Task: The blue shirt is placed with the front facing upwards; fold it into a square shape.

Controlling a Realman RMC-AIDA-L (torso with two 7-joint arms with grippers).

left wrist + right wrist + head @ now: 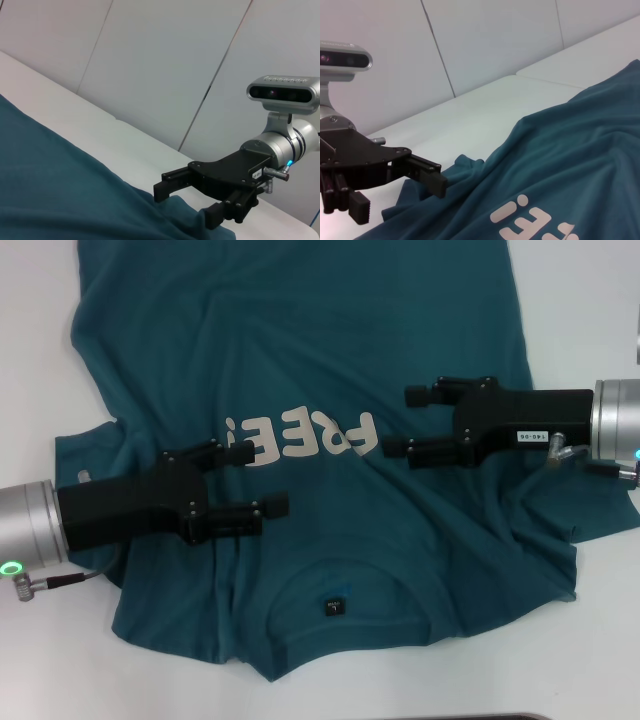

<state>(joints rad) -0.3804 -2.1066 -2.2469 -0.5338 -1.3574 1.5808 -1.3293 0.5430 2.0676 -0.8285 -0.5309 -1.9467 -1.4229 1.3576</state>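
Teal cotton fills the middle of the white table (30, 300), and that is the blue shirt (300, 350), spread face up with its collar on the near side and its hem running off to the far side. The white lettering (300, 440) reads upside down from the robot's head, and a small black label (331, 607) sits inside the neck opening. The cloth is rumpled, with creases running across the chest and both sleeves bunched, so no fold has been laid yet.

The left gripper (255, 480) reaches in from the left over the sleeve and shoulder, its jaws apart and empty, one finger near the lettering and the other lower toward the collar. The right gripper (410, 422) comes in from the right at chest height, jaws also apart and holding nothing. The two hands face each other across the chest, which looks like a line-up for pinching the shirt on both sides at once. Whether either gripper is touching the fabric or hanging just above it is hard to say from overhead; the right wrist view suggests the left one (395, 185) hangs well above the sleeve edge.

No box, bin or tray shows anywhere; the shirt lies straight on the table.
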